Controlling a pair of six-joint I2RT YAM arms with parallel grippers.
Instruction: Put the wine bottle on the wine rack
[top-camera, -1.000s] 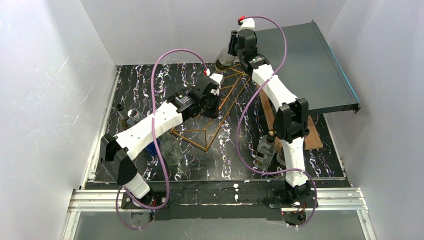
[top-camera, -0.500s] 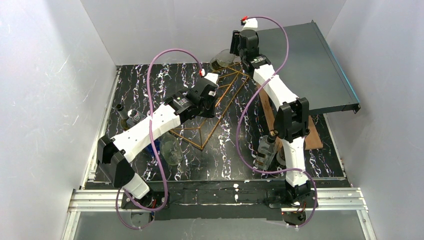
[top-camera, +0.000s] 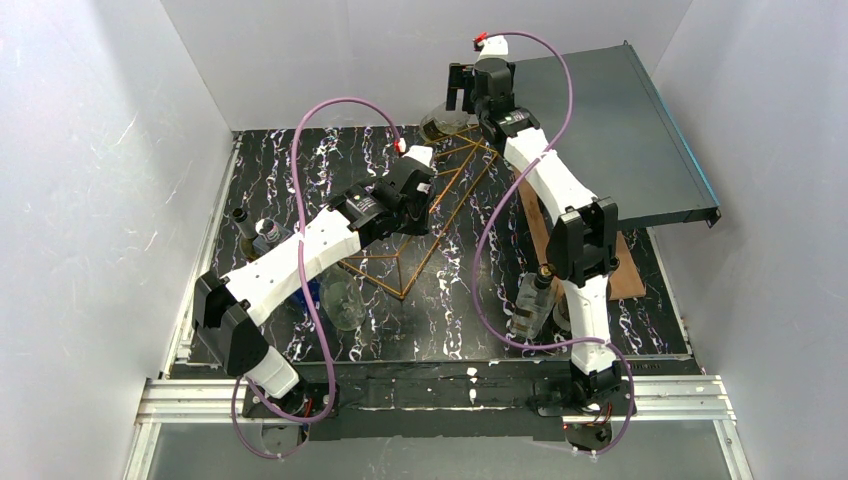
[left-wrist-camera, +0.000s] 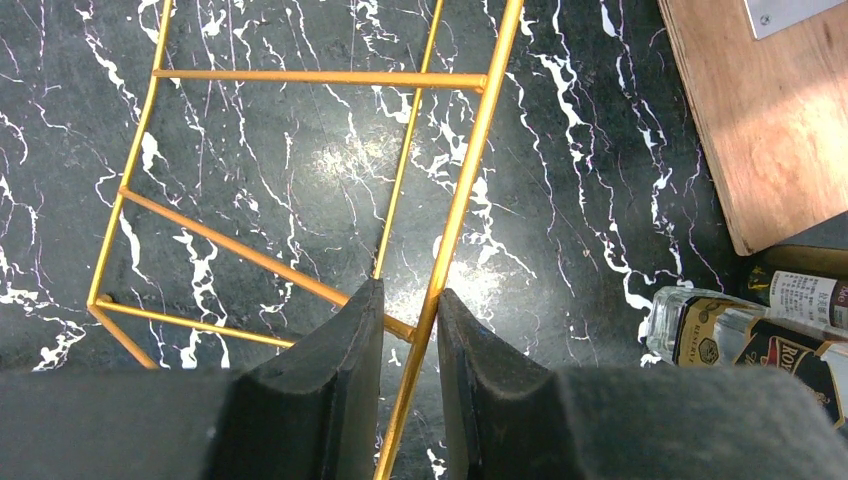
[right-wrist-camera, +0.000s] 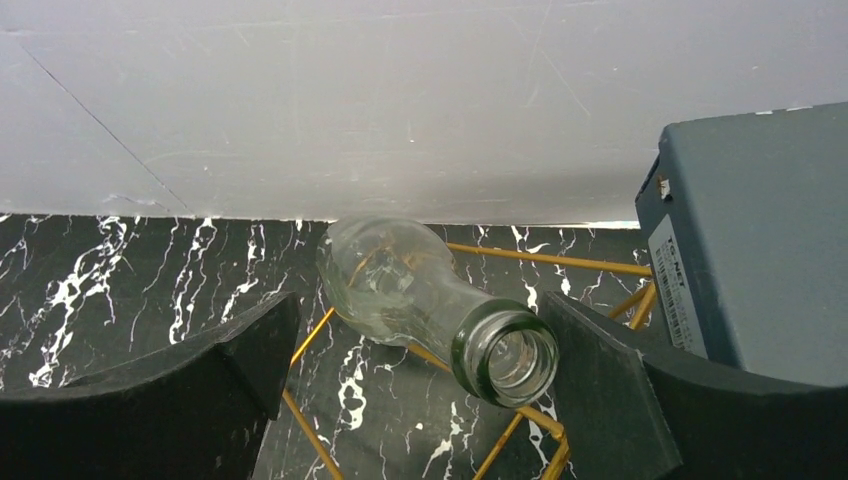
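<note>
A clear glass wine bottle (right-wrist-camera: 410, 285) lies on its side across the far end of the wine rack (right-wrist-camera: 540, 256), mouth toward my right wrist camera. My right gripper (right-wrist-camera: 420, 305) is open, its fingers wide on either side of the neck, the right finger (right-wrist-camera: 600, 370) close beside the mouth. From above, the bottle (top-camera: 441, 122) sits by the back wall under the right gripper (top-camera: 462, 92). The rack (top-camera: 443, 235) is a gold wire frame lying across the black marble table. My left gripper (left-wrist-camera: 410, 300) is shut on one gold rod of the rack (left-wrist-camera: 462, 200).
A dark flat box (top-camera: 620, 130) leans at the back right, close to the right gripper. A wooden board (top-camera: 628, 275) and labelled bottles (top-camera: 530, 305) lie near the right arm's base. A clear flask (top-camera: 342, 300) and small bottles (top-camera: 262, 235) stand at the left.
My right gripper has opened and let go of the bottle, which now rests on the rack's far end. The left arm, still holding the rack, shifted slightly left.
</note>
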